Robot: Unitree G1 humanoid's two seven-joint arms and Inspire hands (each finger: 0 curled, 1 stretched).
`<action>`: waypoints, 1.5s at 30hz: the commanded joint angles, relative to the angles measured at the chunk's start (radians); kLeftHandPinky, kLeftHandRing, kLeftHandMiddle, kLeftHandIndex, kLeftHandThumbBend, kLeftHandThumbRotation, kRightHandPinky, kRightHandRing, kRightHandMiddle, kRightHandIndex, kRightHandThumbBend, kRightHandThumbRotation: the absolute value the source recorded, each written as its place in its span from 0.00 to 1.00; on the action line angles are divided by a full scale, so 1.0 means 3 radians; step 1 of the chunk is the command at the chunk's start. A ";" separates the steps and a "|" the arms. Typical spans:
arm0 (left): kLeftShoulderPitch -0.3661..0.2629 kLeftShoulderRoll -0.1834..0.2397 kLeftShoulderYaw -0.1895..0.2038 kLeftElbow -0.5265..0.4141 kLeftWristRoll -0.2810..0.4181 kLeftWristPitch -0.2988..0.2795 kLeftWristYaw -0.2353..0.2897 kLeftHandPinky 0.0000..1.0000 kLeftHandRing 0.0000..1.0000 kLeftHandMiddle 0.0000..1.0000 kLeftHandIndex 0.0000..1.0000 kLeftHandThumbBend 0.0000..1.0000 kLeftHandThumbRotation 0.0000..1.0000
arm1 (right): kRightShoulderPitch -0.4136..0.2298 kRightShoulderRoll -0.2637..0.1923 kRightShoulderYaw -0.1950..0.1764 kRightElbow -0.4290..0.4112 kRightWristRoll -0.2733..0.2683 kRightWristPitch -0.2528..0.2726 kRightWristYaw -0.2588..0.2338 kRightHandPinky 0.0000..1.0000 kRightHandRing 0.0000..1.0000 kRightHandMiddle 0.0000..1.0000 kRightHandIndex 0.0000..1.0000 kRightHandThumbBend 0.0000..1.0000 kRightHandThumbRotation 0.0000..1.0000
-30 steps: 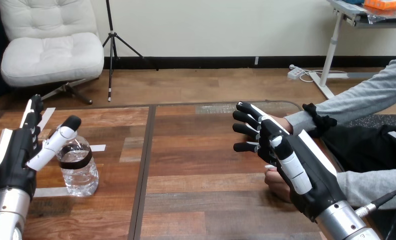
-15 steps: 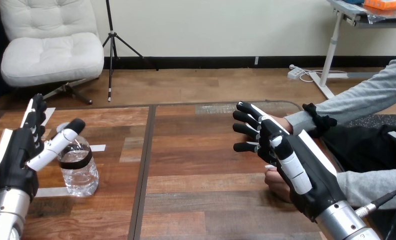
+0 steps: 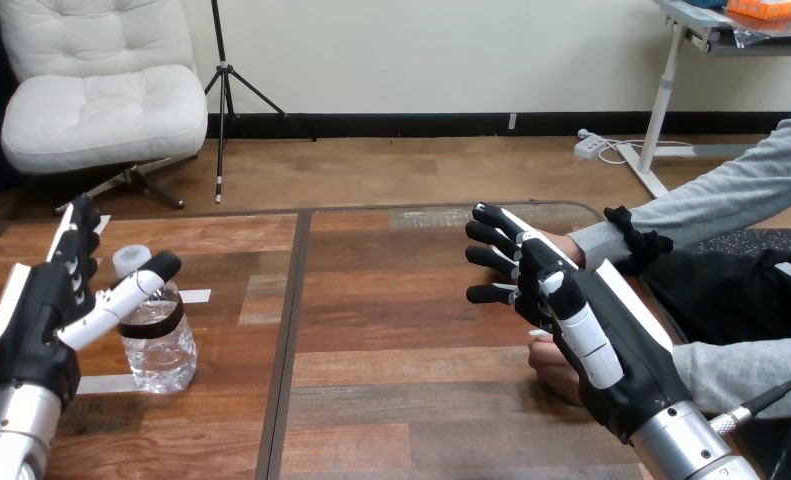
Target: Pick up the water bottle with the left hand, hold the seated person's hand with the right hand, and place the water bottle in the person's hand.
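Table (image 3: 391, 330) | water bottle (image 3: 156, 355) upright, dark label (image 3: 167, 322) illegible | L hand (image 3: 41, 320) beside

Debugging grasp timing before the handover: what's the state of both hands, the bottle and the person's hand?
left hand: open, thumb across the bottle's front, not closed on it.
bottle: upright on the table, cap on.
right hand: open, fingers straight, in front of the person's hand.
person's hand: mostly hidden behind it.

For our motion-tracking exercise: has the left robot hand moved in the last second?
Yes. The left robot hand has shifted rightward toward the unmoved water bottle, its thumb dropping across the bottle's neck.
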 commanded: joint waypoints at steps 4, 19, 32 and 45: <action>-0.0035 0.0076 0.0003 -0.0210 -0.0066 0.0040 -0.0067 1.00 1.00 1.00 1.00 1.00 0.43 | -0.0126 0.0025 -0.0003 -0.0133 0.0031 0.0003 -0.0019 0.79 0.92 0.94 0.94 1.00 1.00; 0.0024 0.0103 -0.0034 -0.0179 0.0084 0.0013 -0.0019 1.00 1.00 1.00 1.00 1.00 0.41 | -0.0116 0.0014 -0.0003 -0.0155 0.0024 -0.0004 -0.0014 0.79 0.92 0.94 0.94 1.00 1.00; 0.0066 0.0106 -0.0049 -0.0213 0.0192 0.0091 0.0056 1.00 1.00 1.00 1.00 1.00 0.39 | -0.0119 0.0030 -0.0004 -0.0147 0.0049 -0.0009 -0.0013 0.80 0.92 0.94 0.94 1.00 1.00; 0.0047 0.0138 -0.0116 -0.0104 0.0414 0.0025 0.0136 1.00 1.00 1.00 1.00 1.00 0.35 | -0.0125 0.0027 -0.0006 -0.0134 0.0038 -0.0030 -0.0015 0.80 0.92 0.94 0.94 1.00 1.00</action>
